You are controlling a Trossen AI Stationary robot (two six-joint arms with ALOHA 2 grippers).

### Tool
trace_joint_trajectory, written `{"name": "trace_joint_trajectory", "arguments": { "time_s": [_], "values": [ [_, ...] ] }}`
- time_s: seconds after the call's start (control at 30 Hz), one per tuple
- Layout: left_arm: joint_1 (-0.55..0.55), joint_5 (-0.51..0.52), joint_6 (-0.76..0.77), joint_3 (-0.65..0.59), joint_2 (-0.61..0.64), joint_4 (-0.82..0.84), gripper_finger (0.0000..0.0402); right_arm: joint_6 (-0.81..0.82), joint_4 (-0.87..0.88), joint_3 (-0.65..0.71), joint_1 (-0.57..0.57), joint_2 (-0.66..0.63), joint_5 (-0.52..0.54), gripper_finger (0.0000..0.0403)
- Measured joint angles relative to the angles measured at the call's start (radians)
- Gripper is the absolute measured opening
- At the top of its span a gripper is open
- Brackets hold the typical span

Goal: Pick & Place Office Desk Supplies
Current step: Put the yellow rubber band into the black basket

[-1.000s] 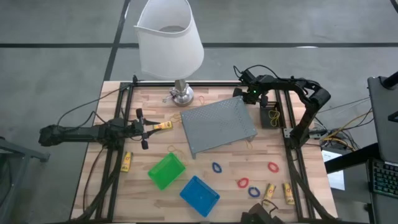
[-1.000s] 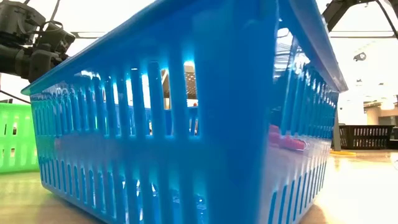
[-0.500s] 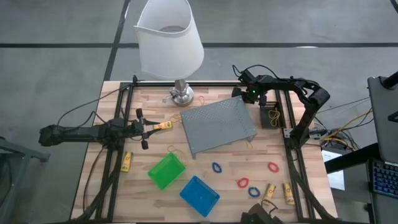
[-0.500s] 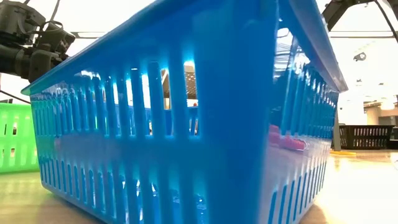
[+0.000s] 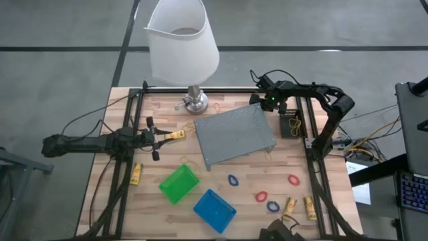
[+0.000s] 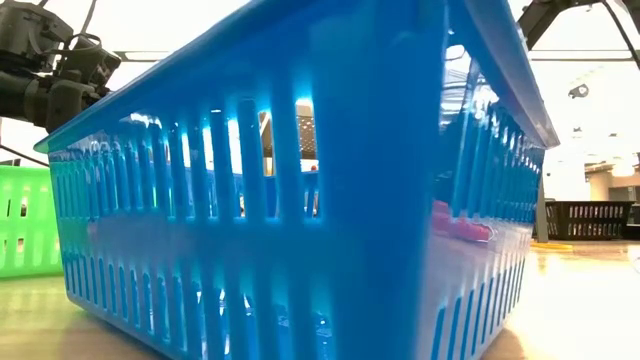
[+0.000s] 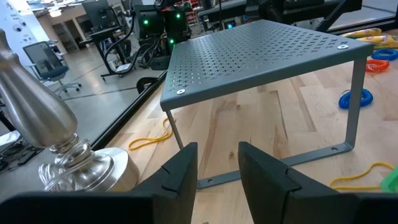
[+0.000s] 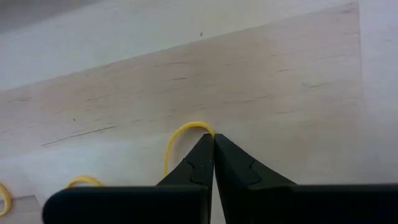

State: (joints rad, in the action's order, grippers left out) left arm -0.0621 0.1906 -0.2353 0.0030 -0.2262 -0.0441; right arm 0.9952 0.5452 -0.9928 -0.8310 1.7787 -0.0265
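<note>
My right gripper [image 8: 213, 138] points down at the table's far right, beside the grey mesh tray [image 5: 234, 134], and is shut on a thin yellow rubber band [image 8: 177, 140]. My left gripper [image 7: 214, 167] waits level at the table's left, open, with nothing between its fingers. A yellow stick [image 5: 175, 136] lies just ahead of it. More yellow sticks [image 5: 289, 205] and red and blue loops [image 5: 261, 197] lie at the near right. A green bin [image 5: 178, 184], a blue bin [image 5: 215, 209] and a black bin [image 5: 291, 125] stand on the table. My right gripper comes from above, pointing steeply down. Its shut fingertips [image 8: 205, 149] meet one end of the band's arc [image 8: 202, 127], and the band runs in between the tips. The rest of the band curves away flat and slack on the wood.
A white-shaded lamp [image 5: 182, 40] stands at the far edge, its metal base [image 7: 68, 155] close to my left gripper. Other rubber bands [image 8: 84, 181] [image 5: 188, 161] lie loose. In the low view the blue bin [image 6: 300, 200] hides most of the table.
</note>
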Motion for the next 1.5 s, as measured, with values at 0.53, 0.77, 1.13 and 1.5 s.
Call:
{"name": "trace_joint_trajectory", "arguments": {
  "time_s": [0.53,0.77,1.13,1.5],
  "values": [
    [0.000,0.000,0.000,0.000,0.000,0.000,0.0118,-0.032,0.001,0.002,0.000,-0.112,0.113,0.0008],
    [0.000,0.000,0.000,0.000,0.000,0.000,0.0118,-0.101,0.003,0.001,0.001,-0.210,0.188,0.0008],
    [0.000,0.000,0.000,0.000,0.000,0.000,0.0118,-0.126,0.089,0.000,0.070,-0.444,0.441,0.0008],
    [0.000,0.000,0.000,0.000,0.000,0.000,0.0118,-0.092,0.268,0.000,0.148,-0.676,0.478,0.0008]
  ]
}}
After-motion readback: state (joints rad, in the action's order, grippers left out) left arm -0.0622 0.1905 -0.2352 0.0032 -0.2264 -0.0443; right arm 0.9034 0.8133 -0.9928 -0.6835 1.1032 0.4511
